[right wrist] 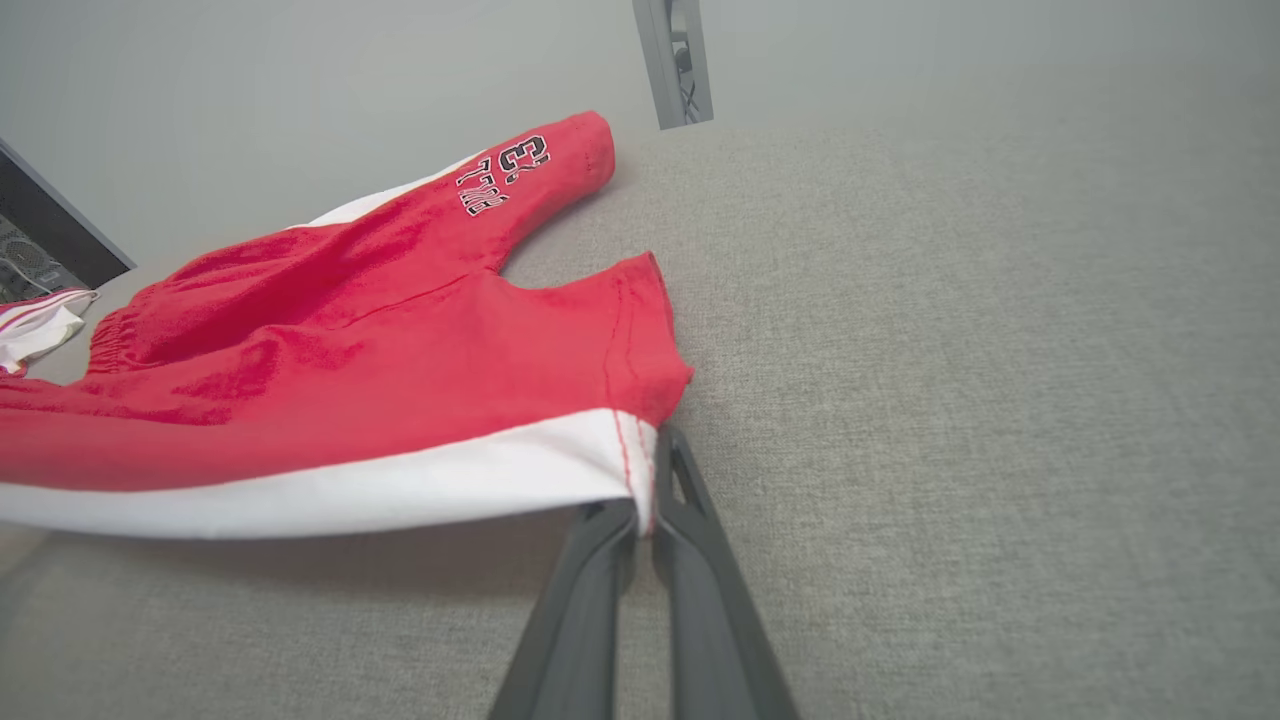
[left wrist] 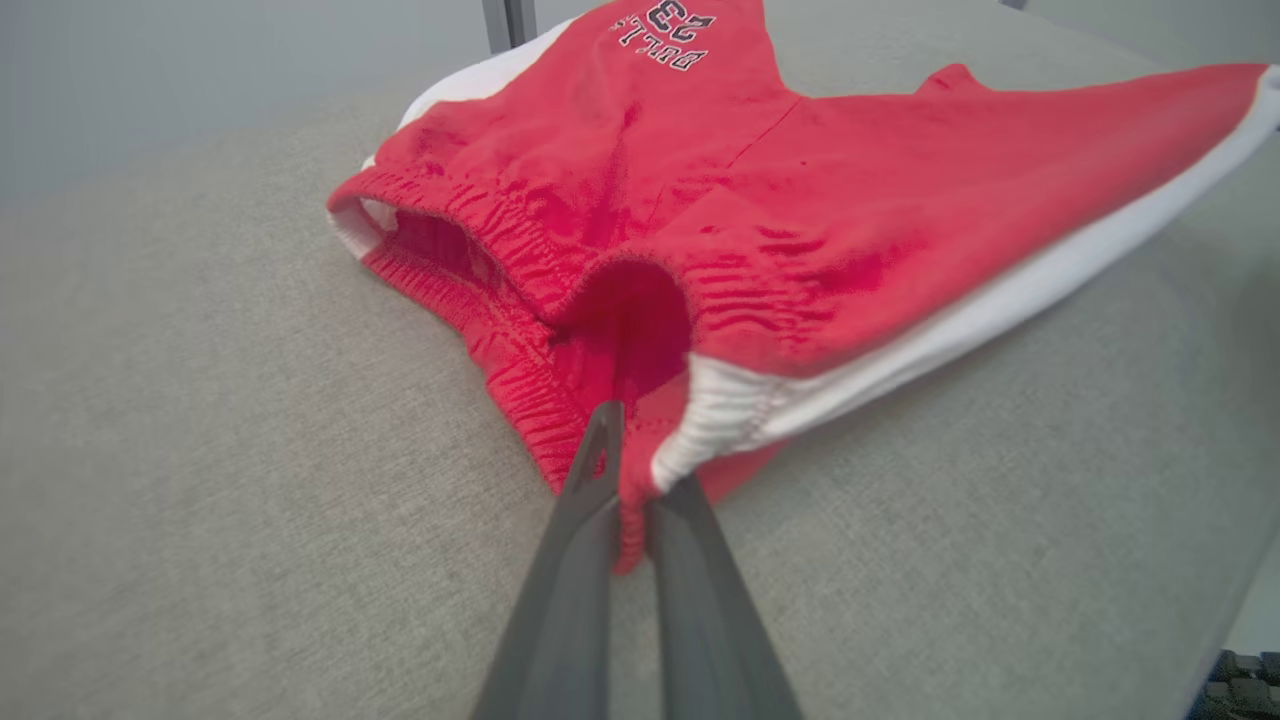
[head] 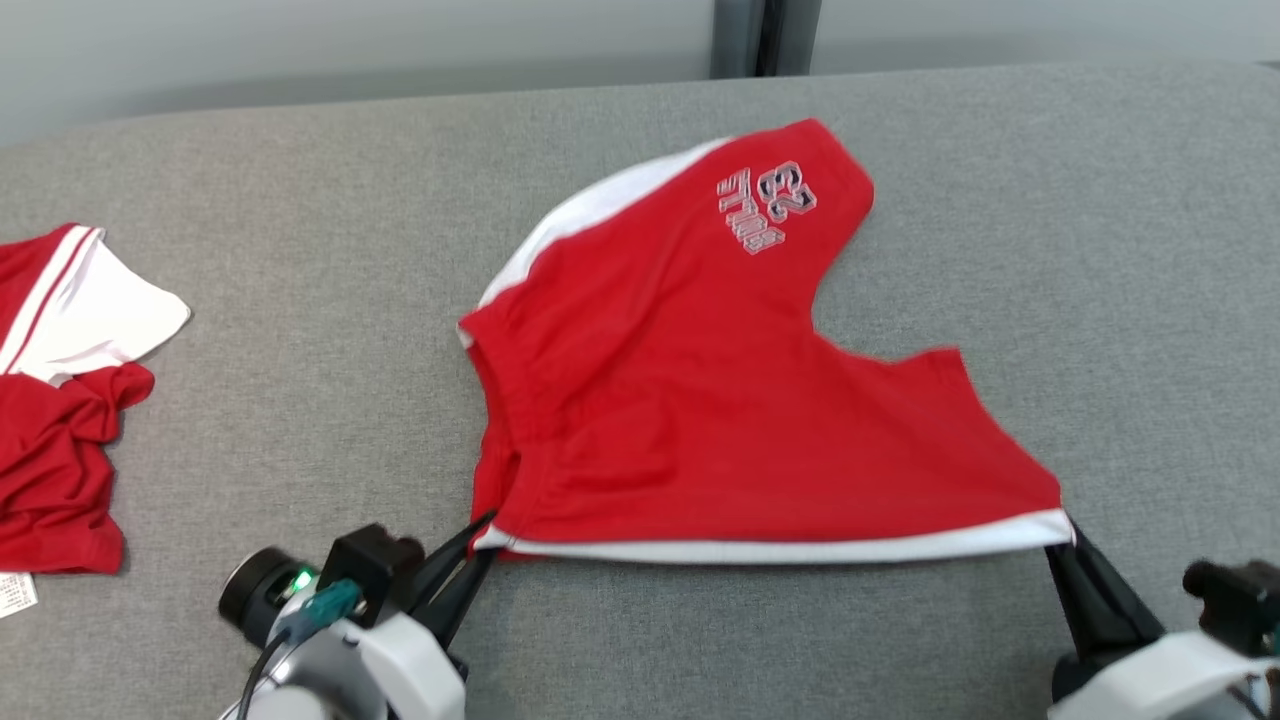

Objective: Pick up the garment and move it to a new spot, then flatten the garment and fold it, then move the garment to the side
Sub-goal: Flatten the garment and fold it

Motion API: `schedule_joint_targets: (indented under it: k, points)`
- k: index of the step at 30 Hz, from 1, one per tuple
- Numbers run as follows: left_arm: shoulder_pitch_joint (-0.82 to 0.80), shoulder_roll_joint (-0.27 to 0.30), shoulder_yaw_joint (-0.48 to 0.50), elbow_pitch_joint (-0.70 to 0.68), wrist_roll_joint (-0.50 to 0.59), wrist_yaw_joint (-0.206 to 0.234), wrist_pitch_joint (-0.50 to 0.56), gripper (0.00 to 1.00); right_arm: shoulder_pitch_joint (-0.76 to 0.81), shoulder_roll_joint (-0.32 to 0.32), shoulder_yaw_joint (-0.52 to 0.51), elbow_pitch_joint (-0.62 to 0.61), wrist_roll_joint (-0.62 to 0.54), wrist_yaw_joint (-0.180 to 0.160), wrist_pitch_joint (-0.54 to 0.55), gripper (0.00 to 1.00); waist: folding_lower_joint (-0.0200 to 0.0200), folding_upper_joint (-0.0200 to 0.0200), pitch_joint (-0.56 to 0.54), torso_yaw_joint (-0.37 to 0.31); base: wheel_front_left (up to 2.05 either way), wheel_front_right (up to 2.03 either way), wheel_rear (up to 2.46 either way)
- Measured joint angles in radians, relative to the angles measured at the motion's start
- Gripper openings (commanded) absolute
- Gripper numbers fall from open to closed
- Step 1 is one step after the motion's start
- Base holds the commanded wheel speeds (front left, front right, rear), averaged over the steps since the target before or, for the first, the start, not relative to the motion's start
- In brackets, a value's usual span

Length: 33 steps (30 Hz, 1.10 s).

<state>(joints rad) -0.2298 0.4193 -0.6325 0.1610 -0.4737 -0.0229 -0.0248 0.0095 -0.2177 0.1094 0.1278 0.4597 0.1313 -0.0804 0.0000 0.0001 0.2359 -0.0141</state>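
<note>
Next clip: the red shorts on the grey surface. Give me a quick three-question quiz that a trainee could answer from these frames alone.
1. True or false: the left gripper and the right gripper are each shut on an edge of the red shorts.
2. Which part of the shorts does the left gripper pinch? A: the near end of the elastic waistband. B: the far leg with the printed number. C: the crotch seam.
3. Fill in: the other red-and-white garment lies on the robot's ____ side of the shorts.

Key: 1 true; 2 A; 3 left.
</note>
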Motion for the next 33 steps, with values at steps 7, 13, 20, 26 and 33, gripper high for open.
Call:
schedule_joint_targets:
  k: [7,13,20,26,33]
  points:
    - [0.154,0.105,0.034,-0.239,-0.048,0.077,0.107,0.0,0.187,0.079,-0.111,-0.216,-0.077,0.001,0.179,0.0,0.0,0.0,-0.04,-0.005,0.0,0.0,0.0]
    - [0.217,0.155,0.042,-0.364,-0.065,0.115,0.173,0.0,0.255,0.118,-0.166,-0.353,-0.112,0.001,0.256,0.0,-0.0001,0.0,-0.055,-0.009,0.0,0.0,0.0]
    - [0.188,0.172,0.044,-0.401,-0.074,0.112,0.223,0.0,0.16,0.103,-0.18,-0.369,-0.13,0.002,0.285,0.0,0.0,0.0,-0.047,-0.002,0.0,0.0,0.0]
    - [0.096,0.135,0.056,-0.379,-0.133,0.084,0.264,0.0,-0.064,0.024,-0.152,-0.278,-0.106,0.002,0.265,0.0,0.0,0.0,-0.011,0.017,0.0,0.0,0.0]
    - [-0.033,0.071,0.059,-0.303,-0.169,0.043,0.283,0.0,-0.327,-0.088,-0.061,-0.109,-0.072,0.002,0.262,0.0,0.0,0.0,0.065,0.052,0.0,0.0,0.0]
